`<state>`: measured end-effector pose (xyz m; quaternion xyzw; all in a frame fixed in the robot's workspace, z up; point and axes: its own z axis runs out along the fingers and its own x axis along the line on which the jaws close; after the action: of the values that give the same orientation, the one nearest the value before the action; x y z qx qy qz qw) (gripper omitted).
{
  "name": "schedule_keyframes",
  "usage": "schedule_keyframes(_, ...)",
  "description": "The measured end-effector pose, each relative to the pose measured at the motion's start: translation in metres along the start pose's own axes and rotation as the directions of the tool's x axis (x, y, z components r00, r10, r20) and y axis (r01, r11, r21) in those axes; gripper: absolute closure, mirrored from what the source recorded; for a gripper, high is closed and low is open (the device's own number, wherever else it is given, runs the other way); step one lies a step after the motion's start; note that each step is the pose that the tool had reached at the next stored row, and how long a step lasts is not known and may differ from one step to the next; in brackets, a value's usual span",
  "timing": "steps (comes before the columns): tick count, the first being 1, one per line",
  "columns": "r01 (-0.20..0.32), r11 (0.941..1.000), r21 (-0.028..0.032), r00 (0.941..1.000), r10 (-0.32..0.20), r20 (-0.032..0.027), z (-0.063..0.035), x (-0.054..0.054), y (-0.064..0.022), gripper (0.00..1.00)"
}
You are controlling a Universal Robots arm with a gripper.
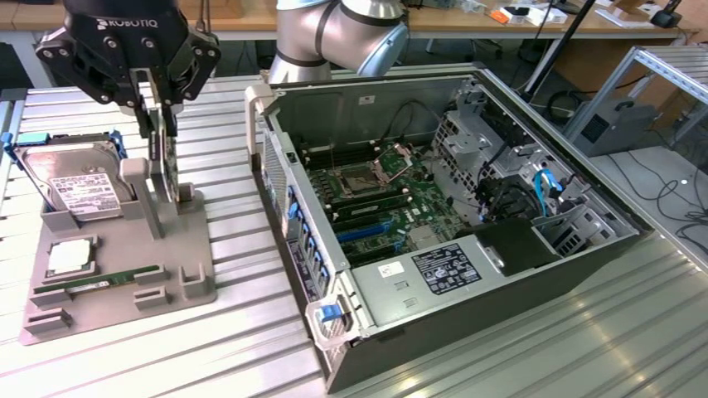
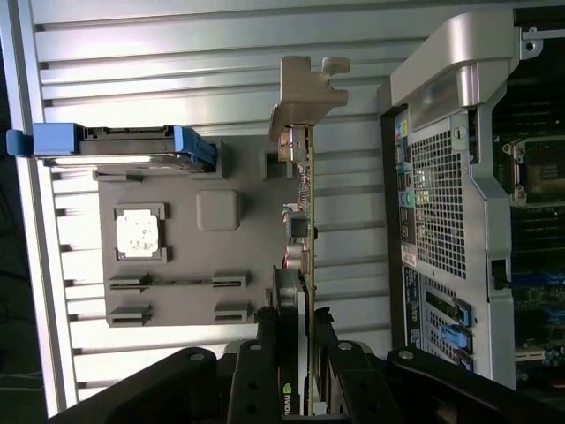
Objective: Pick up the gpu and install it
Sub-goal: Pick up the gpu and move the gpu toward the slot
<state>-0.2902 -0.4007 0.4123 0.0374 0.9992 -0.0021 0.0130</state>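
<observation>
The gripper (image 1: pixel 161 131) is clenched on the top edge of the gpu (image 1: pixel 175 174), which stands upright and edge-on at the grey holder (image 1: pixel 122 265), just beside the hard drive (image 1: pixel 72 186) on the exterior view's left, probably so the card can come straight up.

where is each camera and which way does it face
Exterior view: off the arm, high up, looking down on the open computer case and gray holder tray; shows the arm and pincer.
Wrist view: on the wrist, looking along the pincer's fingers and the gpu they clamp.
Shared: gpu, holder tray, hard drive, computer case.
</observation>
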Motion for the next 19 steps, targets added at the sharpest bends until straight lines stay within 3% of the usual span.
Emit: schedule_keyframes(19, 0.0, 1.0, -0.0001, 1.0, 0.0, 0.0, -0.0126, 0.0, 0.0, 0.73)
